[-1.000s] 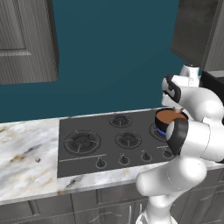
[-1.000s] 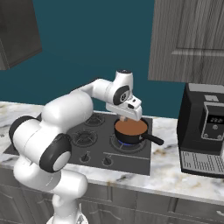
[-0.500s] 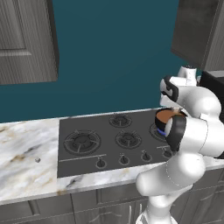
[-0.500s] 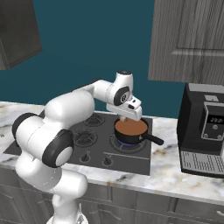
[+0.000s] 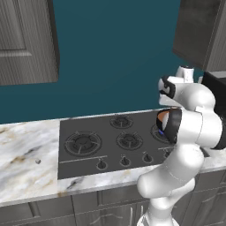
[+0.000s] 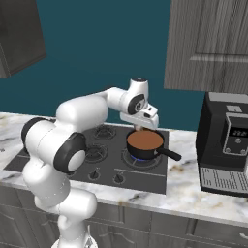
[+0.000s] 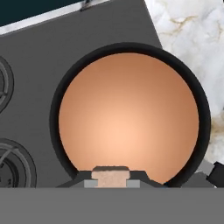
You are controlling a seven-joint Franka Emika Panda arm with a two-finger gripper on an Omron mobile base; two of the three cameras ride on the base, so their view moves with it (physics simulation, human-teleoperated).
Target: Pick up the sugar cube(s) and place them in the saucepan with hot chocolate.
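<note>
Gripper (image 7: 111, 179) is hovering directly above the saucepan (image 6: 145, 143), jaws pinching narrowly on a small brownish sugar cube (image 7: 110, 176) held over the near rim in the hand view. Saucepan is sitting on the stove's (image 6: 104, 160) front right burner, brown hot chocolate (image 7: 129, 116) filling it, smooth and undisturbed; its black handle (image 6: 167, 154) is pointing away from the stove toward the coffee machine (image 6: 225, 143). A second tiny pale speck, possibly another cube (image 5: 38, 161), is lying on the marble counter (image 5: 24, 159) left of the stove, well apart from the saucepan. Beyond the saucepan, the teal wall (image 6: 101, 53) is rising behind it, dark cabinets (image 6: 208, 46) hanging above.
</note>
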